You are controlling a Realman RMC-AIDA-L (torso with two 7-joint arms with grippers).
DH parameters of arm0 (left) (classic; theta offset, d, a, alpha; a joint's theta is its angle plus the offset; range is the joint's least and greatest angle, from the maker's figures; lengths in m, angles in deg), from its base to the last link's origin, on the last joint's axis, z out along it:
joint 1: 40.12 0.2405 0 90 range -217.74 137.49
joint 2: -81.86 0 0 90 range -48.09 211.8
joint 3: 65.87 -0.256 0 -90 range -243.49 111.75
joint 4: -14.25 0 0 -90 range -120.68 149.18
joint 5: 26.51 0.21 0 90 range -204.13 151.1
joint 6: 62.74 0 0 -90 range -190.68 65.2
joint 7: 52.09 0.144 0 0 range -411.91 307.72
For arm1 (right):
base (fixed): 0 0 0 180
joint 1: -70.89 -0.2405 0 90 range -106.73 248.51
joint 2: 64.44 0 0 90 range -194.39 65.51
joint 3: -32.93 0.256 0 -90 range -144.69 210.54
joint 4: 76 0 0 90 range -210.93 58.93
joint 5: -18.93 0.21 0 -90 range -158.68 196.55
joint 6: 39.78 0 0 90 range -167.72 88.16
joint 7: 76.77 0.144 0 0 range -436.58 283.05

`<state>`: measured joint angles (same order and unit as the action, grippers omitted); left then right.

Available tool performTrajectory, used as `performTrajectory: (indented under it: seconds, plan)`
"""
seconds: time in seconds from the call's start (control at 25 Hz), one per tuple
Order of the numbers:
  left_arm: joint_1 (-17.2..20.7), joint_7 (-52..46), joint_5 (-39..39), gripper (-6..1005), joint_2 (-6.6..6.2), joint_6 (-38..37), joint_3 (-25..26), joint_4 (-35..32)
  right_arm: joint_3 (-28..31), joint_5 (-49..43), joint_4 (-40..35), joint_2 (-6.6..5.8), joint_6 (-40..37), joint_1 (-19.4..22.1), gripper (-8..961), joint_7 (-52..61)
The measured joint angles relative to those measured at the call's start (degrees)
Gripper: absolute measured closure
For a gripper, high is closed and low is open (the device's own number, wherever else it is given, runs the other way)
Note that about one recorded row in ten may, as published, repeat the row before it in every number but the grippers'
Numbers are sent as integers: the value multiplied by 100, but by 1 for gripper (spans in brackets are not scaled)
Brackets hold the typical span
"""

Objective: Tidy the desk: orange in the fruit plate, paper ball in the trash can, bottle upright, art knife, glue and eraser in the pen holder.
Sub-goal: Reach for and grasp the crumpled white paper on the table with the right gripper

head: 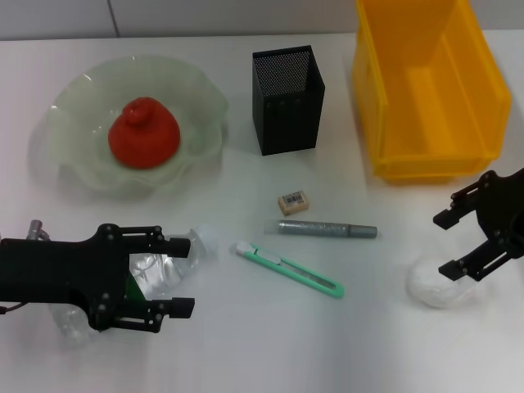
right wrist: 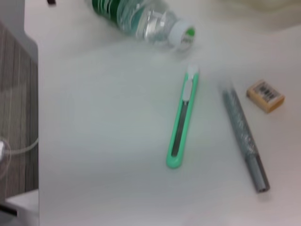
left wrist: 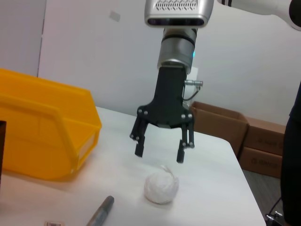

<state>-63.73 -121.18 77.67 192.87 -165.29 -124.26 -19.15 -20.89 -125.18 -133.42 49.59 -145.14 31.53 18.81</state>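
The orange [head: 144, 133] lies in the pale green fruit plate [head: 78, 123] at the back left. On its side at the front left is the clear bottle [head: 157, 273], cap [right wrist: 181, 36] toward the middle. My left gripper [head: 178, 275] is open above it. The white paper ball [head: 438, 284] [left wrist: 161, 188] rests at the right, and my right gripper [head: 449, 244] [left wrist: 160, 153] hangs open just above it. The eraser [head: 293, 201], the grey glue stick [head: 327, 229] and the green art knife [head: 291, 268] lie mid-table. The black mesh pen holder [head: 286, 98] stands behind them.
A yellow bin [head: 426, 90] [left wrist: 47, 132], the trash can, stands at the back right, close behind my right gripper. In the right wrist view the knife [right wrist: 182, 122], glue stick [right wrist: 244, 139] and eraser [right wrist: 265, 96] lie side by side nearer than the bottle [right wrist: 136, 19].
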Motion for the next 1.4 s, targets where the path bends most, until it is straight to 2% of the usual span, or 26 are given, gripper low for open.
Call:
performTrajectory:
  seconds: [0.2,0.28,0.32,0.52,0.92,1.4]
  plan:
    - [-22,-6,3,213,12,1,20,0,-258,-195,2,130,74,-49,128,24]
    - [-22,-11,-7,213,15,1,25,0,-318,-320,-9,214,144,-50,128,11]
    - [-22,-17,-8,213,20,0,28,0,-413,-437,-23,297,250,-44,128,-1]
    - [-22,-26,5,213,34,10,30,3,-547,-493,-35,390,400,7,128,-86]
    - [-30,-76,5,213,60,12,30,0,-645,-561,46,429,582,34,128,-157]
    - [-31,-79,5,213,80,34,30,0,-618,-675,125,478,692,77,329,-228]
